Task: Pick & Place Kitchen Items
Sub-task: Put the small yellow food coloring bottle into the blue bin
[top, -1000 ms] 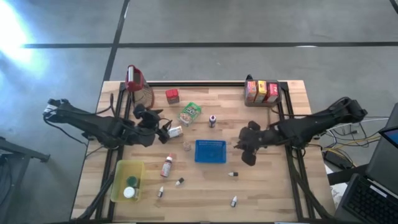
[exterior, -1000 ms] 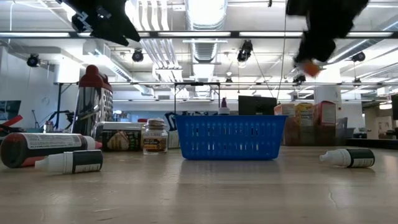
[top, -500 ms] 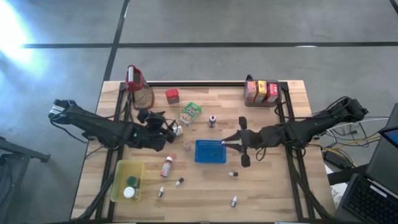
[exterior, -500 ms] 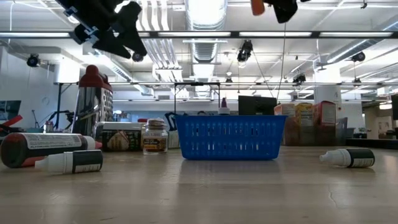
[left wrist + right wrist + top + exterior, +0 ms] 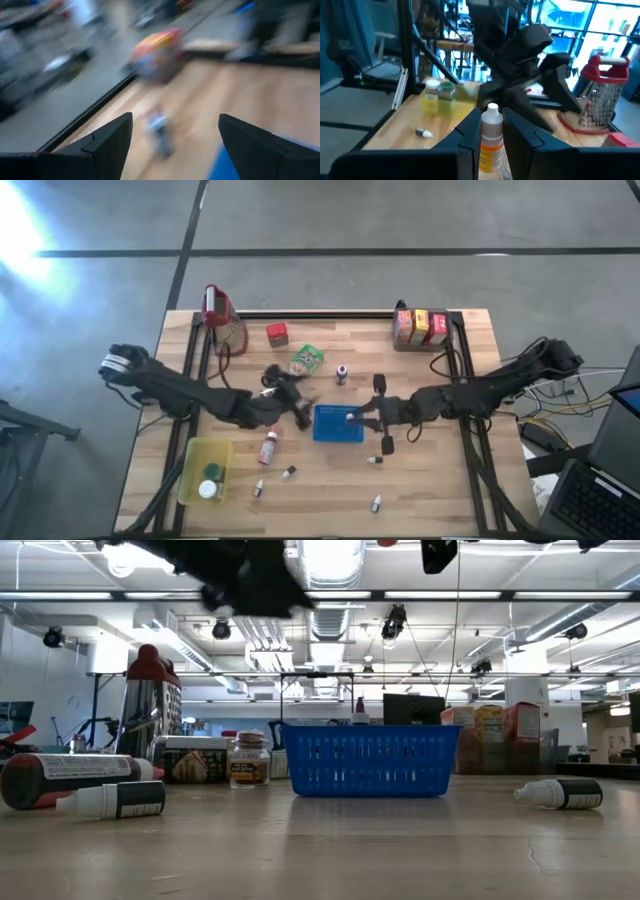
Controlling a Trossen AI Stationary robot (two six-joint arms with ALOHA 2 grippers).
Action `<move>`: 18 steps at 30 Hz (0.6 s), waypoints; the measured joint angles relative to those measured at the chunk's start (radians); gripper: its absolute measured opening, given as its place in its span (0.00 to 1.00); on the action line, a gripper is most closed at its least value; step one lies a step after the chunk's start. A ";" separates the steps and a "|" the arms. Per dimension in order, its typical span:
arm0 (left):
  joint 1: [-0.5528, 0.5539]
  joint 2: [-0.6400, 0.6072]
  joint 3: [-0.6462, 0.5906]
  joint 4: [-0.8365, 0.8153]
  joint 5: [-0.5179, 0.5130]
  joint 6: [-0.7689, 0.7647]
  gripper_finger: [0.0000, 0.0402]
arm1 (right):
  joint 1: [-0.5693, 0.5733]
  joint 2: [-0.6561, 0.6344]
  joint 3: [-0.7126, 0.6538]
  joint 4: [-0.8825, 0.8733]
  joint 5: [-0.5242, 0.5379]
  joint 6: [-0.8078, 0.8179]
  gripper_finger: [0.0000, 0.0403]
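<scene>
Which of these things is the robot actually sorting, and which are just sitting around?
Job: the small bottle in the right gripper's jaws; green packet; red carton; lying bottle.
Lying about: blue tray; red-topped grater; yellow tub.

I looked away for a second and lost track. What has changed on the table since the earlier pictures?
Both arms swung inward toward the blue tray. The right gripper, shut on a small white-capped bottle, now sits over the tray's right edge. The left gripper, open and empty, moved right to the tray's left corner. Everything on the table stayed put.
</scene>
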 joint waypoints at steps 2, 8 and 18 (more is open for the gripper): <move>0.004 0.035 -0.014 0.195 0.134 0.133 0.75 | 0.000 0.023 -0.002 0.058 -0.026 -0.007 0.14; 0.027 0.095 -0.029 0.430 0.408 0.281 0.75 | 0.005 0.077 0.006 0.126 -0.045 -0.028 0.14; 0.035 0.078 -0.029 0.375 0.590 0.248 0.75 | 0.004 0.087 0.017 0.133 -0.041 -0.051 0.13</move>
